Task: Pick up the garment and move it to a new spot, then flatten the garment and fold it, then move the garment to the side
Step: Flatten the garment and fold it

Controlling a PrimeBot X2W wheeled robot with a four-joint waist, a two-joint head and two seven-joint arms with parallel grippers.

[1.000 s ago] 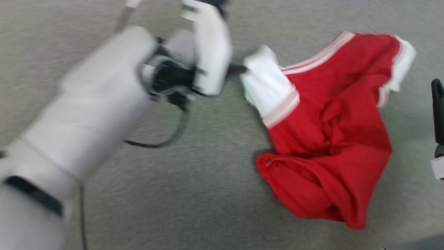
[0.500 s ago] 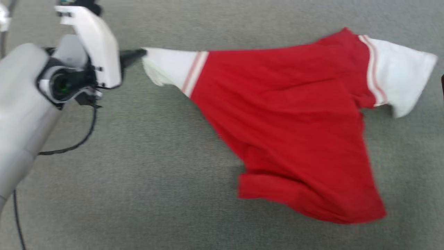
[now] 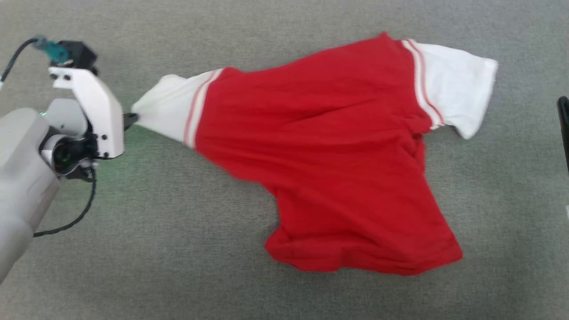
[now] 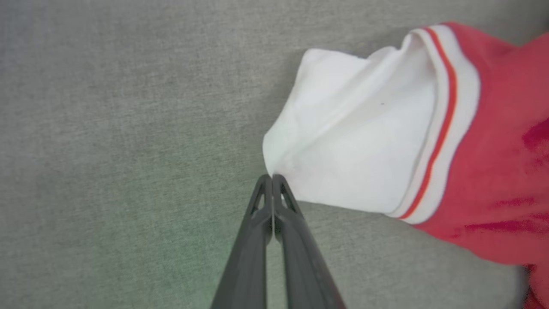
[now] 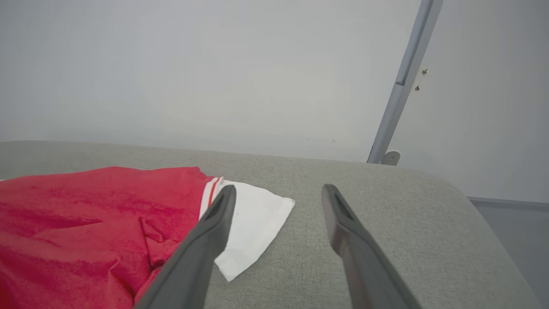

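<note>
The garment point(image 3: 338, 151) is a red shirt with white sleeves and striped trim, spread plain side up across a grey padded surface point(image 3: 178, 249). My left gripper point(image 3: 132, 118) is at the left, shut on the tip of the garment's left white sleeve point(image 4: 343, 150), which is drawn out taut towards it. In the left wrist view the left gripper point(image 4: 272, 177) pinches the sleeve's corner. My right gripper point(image 5: 279, 191) stands open, hovering beside the other white sleeve point(image 5: 253, 223), touching nothing. One dark finger point(image 3: 563, 129) of it shows at the head view's right edge.
The grey surface ends in a rounded edge point(image 5: 472, 201) at the far right of the right wrist view. A pale wall point(image 5: 214, 73) and a grey metal pole point(image 5: 403, 81) stand behind it. A black cable point(image 3: 75, 218) hangs from my left wrist.
My left gripper has pulled the white sleeve leftward, and the bunched garment has stretched out and spread flatter. The head camera has shifted too.
</note>
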